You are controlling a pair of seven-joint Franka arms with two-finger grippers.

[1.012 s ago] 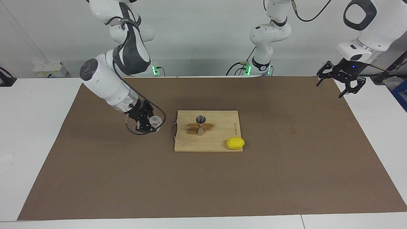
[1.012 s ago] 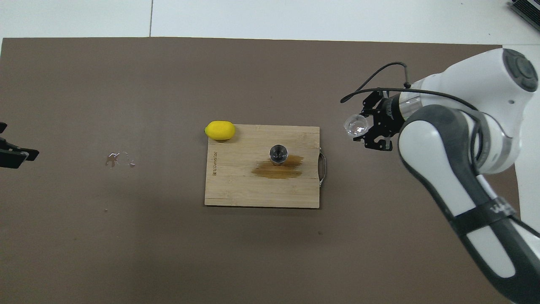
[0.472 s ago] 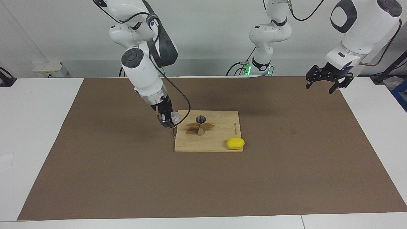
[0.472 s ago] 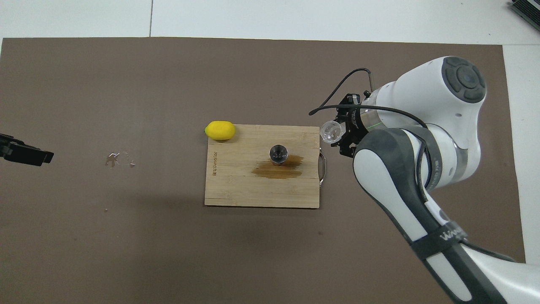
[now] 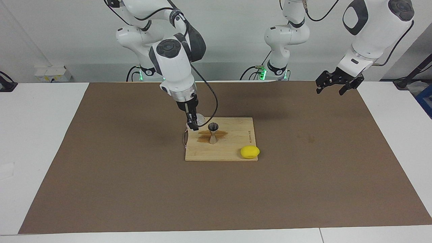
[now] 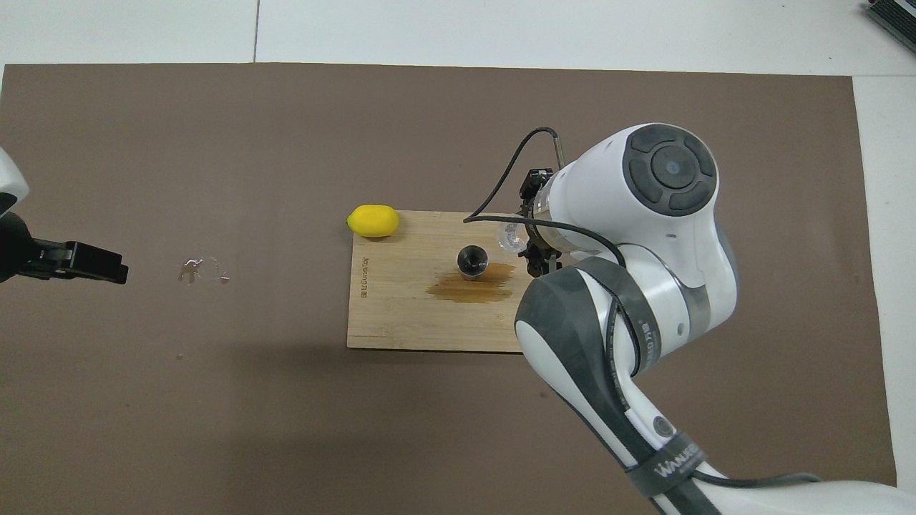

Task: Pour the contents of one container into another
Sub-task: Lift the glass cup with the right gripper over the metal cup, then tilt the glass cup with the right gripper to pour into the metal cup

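White walls back a white table (image 5: 40, 135) whose middle is covered by a wide brown mat (image 5: 135, 189). Nearest the robots, at the left arm's end, the left tool (image 5: 332, 85) hangs in the air over the mat's edge with its fingers spread and nothing between them; that arm is moving slowly inward. Small clear droplets (image 6: 202, 270) lie on the mat toward the same end, well apart from everything else.

At the mat's middle lies a wooden cutting board (image 5: 233, 141) with a thin handle (image 5: 184, 137) on the side toward the right arm's end. A brown wet stain (image 5: 204, 136) spreads on the wood around the foot of the steel jigger (image 5: 213, 133), which stands upright with its open cone upward. The right tool (image 5: 195, 121) is over the board's handle end, just beside the jigger's rim, clenched on the clear cup (image 5: 200, 119), which is raised off the board. Nothing stands between cup and jigger.

Farther from the robots, a yellow lemon (image 5: 250, 152) rests at the board's corner toward the left arm's end, overlapping its edge, apart from the jigger.
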